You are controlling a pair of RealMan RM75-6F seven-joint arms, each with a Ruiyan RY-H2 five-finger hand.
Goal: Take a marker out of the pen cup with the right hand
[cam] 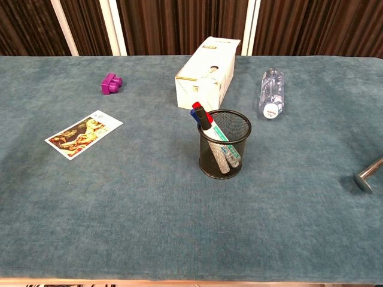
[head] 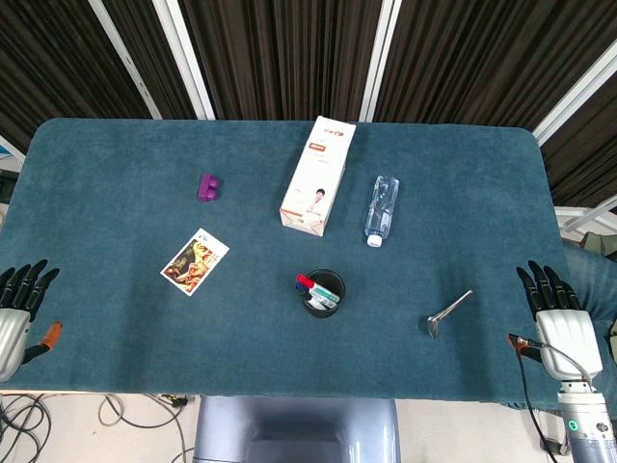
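Right hand [head: 561, 323] held above the near right edge of the teal tabletop [head: 125, 174], fingers spread and pointing away, holding nothing. Left hand [head: 17, 307] likewise at the near left edge, fingers apart and empty. Neither hand visible in the chest view.

Well to the left of the right hand, about midway between the two hands: black mesh pen cup [head: 325, 292], upright, with markers [head: 319, 287] leaning inside toward the left rim, caps up; a red cap and a blue cap showing at the top. Same cup [cam: 224, 145] plain in the chest view, markers [cam: 209, 127] slanting from the bottom right of the cup up over the left rim, untouched by either hand.

Just left of the right hand, between it and the cup: a small metal tool [head: 448, 313] lying flat, its head nearest the table's front edge. Beyond the cup, further from the hands: a white carton [head: 318, 176] lying on its side, and a clear plastic bottle [head: 382, 209] lying down to its right, cap toward the front. Nearer the left hand: a picture card [head: 195, 261] lying flat, and beyond it a small purple block [head: 208, 187].
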